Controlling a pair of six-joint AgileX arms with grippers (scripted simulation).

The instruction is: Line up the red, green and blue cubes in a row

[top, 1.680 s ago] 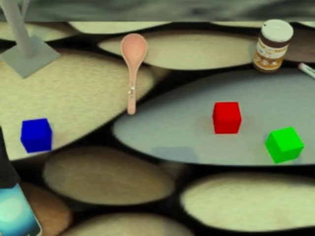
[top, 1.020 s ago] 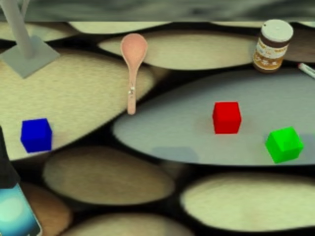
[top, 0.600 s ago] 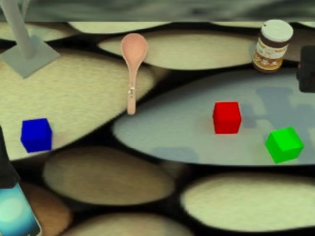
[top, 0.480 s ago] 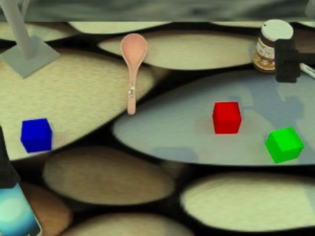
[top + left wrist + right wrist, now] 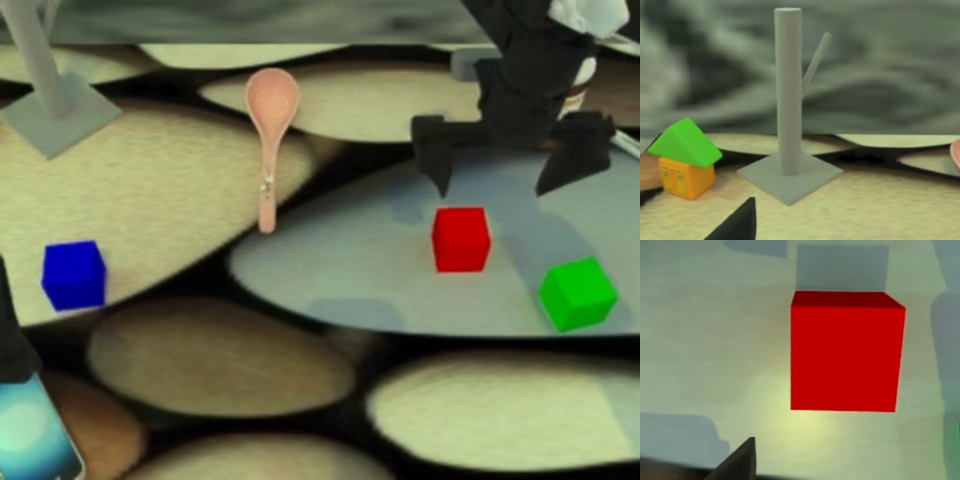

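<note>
Right gripper (image 5: 511, 165) is hovering just behind red cube (image 5: 461, 239), fingers spread wide, holding nothing; it should be centring over cube, squaring to faces, then descending; left arm is parked off-view.

A table (image 5: 200, 370) patterned with large beige and grey pebbles on black.

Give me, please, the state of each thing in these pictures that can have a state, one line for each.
red cube: resting on the table, untouched, not in a row.
green cube: resting on the table, free, turned askew.
blue cube: resting far at the table's left, free.
right end effector: open, beside the red cube, holding nothing.
spoon: lying flat.
jar: mostly hidden behind the right arm.
</note>
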